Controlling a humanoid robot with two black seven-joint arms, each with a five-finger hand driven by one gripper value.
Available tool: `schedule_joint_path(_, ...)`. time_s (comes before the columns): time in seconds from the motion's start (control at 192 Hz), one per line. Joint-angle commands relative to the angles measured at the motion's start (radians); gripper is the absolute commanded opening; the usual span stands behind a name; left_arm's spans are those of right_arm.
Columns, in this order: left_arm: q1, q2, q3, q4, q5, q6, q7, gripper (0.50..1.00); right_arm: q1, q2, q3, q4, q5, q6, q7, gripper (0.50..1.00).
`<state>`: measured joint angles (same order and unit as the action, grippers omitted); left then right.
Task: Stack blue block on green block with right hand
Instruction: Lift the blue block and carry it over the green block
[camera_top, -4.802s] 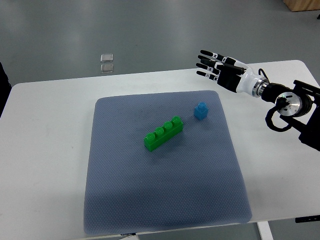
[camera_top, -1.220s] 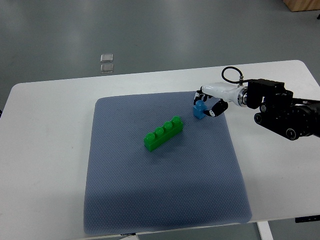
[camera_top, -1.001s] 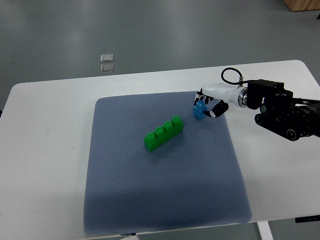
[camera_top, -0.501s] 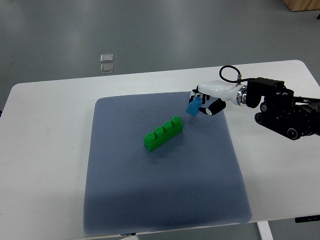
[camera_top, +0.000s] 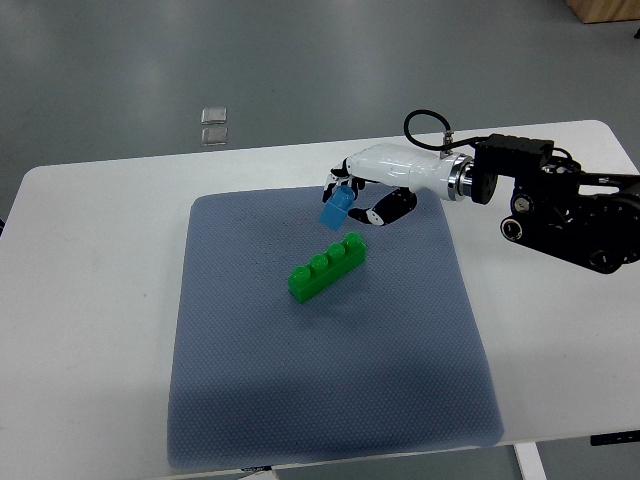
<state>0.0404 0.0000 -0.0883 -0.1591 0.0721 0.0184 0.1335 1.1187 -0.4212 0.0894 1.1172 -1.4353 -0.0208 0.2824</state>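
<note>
A small blue block (camera_top: 336, 209) hangs tilted in the air, pinched in my right hand (camera_top: 352, 198), whose white arm reaches in from the right edge. The hand is shut on the block, just above and slightly behind the right end of the long green block (camera_top: 327, 266). That green block has several studs and lies diagonally on the blue-grey mat (camera_top: 330, 390). The blue block does not touch the green one. My left arm does not show.
The mat covers the middle of a white table (camera_top: 90, 300). Two small clear squares (camera_top: 213, 125) lie on the grey floor beyond the table's far edge. My right arm's black housing (camera_top: 560, 210) hovers over the table's right side.
My right hand closed on the blue block, lifted it off the mat and carried it leftward, from the mat's far right to above the green block's right end.
</note>
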Motion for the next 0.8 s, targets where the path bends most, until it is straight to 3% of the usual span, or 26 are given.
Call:
schedule_joint_path(0.0, 0.000, 0.000, -0.001, 0.000, 0.000, 0.000, 0.000, 1.000, -0.011, 0.015, -0.010, 0.010, -0.094, -0.017, -0.002, 0.531)
schedule_joint_path(0.375, 0.000, 0.000, 0.001, 0.000, 0.000, 0.000, 0.000, 1.000, -0.002, 0.025, -0.054, -0.010, -0.214, -0.071, -0.003, 0.531)
schedule_joint_path(0.792, 0.001, 0.000, 0.001, 0.000, 0.000, 0.000, 0.000, 1.000, -0.010, 0.075, -0.092, -0.079, -0.238, -0.074, -0.005, 0.533)
